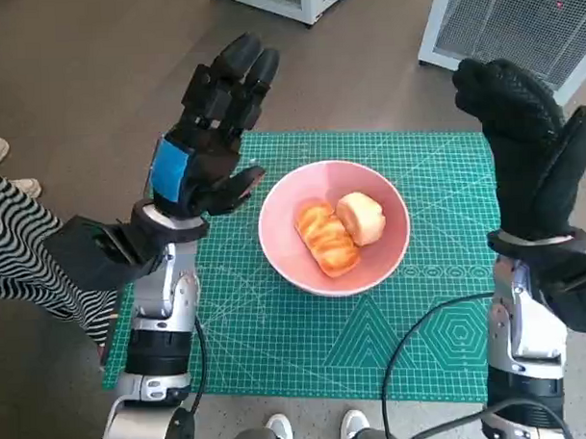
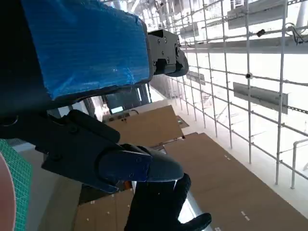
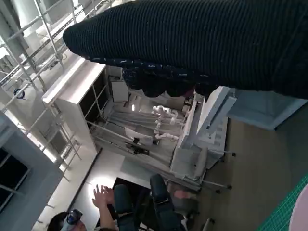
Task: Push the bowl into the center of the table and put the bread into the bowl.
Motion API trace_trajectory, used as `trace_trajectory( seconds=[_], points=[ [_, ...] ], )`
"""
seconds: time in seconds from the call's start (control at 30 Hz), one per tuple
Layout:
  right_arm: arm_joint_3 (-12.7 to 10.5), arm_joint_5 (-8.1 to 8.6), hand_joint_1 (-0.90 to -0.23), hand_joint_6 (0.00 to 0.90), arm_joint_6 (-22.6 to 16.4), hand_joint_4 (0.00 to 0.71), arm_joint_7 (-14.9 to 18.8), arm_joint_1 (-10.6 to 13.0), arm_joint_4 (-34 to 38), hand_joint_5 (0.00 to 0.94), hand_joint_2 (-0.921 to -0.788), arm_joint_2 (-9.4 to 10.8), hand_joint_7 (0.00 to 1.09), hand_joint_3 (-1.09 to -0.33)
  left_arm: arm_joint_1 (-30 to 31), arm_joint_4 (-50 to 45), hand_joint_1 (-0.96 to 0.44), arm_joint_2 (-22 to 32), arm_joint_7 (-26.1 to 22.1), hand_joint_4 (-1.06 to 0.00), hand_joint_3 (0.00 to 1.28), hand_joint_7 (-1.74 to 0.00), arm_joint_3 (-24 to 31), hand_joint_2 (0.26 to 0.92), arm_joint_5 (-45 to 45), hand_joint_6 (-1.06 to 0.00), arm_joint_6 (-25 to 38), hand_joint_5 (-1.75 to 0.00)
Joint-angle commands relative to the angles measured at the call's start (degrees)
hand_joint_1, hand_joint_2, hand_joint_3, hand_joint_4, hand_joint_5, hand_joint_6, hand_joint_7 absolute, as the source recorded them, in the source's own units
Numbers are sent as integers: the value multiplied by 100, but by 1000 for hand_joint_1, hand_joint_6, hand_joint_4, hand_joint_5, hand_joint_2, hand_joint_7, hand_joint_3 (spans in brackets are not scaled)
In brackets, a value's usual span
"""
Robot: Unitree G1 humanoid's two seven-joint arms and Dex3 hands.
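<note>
Left hand (image 1: 209,145) is hovering raised at the bowl's 9 o'clock, fingers spread, gripping nothing. Right hand (image 1: 526,149) is hanging lifted at 3 o'clock, gloved fingers extended together, also holding nothing, well apart from the rim. Between them the pink bowl (image 1: 275,241) is sitting near the middle of the green cutting mat (image 1: 412,321), with two pieces of bread (image 1: 340,232) lying inside, touching each other. Judging both steps as looking finished; next move is calling only for keeping the hands off the bowl.
</note>
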Motion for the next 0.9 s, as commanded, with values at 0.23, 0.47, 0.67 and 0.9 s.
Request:
trace_trajectory(
  seconds=[0.23,0.47,0.67,0.9],
  points=[
    [-5,-32,-726,29,84,129,-12,189,-78,0,-921,-20,552,-695,6,-159,-620,-43,66,-122,215,-496,-43,921,30,1,100,-77],
    [-1,-13,-722,29,70,128,7,208,-93,0,-921,-16,553,-695,38,-260,-611,-25,118,-126,213,-504,-82,921,67,1,145,-80],
    [13,-9,-719,28,64,128,15,209,-103,0,-921,-8,554,-694,44,-277,-610,-4,101,-125,214,-504,-80,921,22,1,214,-80],
    [20,6,-715,28,64,128,35,220,-125,0,-921,-11,555,-695,79,-358,-609,10,94,-125,215,-505,-97,921,36,1,250,-82]
  ],
)
